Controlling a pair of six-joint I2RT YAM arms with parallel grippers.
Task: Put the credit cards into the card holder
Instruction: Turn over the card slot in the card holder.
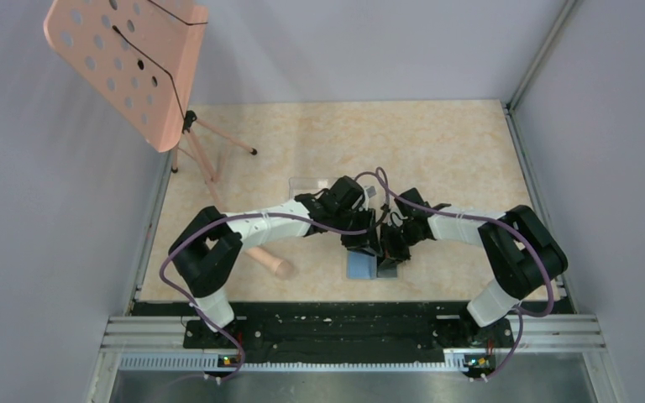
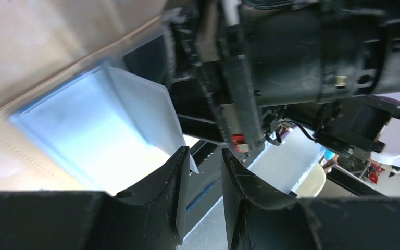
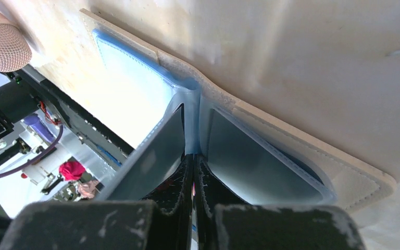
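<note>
The card holder lies open near the table's front edge, blue-grey inside up and tan rim on the table. My right gripper is shut on a raised blue-grey flap of it, with the fingers pinched together in the right wrist view. A dark grey panel stands beside the fingers; I cannot tell whether it is a credit card. My left gripper is mostly closed just beside the lifted pale flap. In the top view it hovers right behind the holder.
A clear plastic box lies behind the two wrists. A pink rounded handle rests on the table left of the holder. A pink perforated music stand stands at the back left. The black rail runs along the front.
</note>
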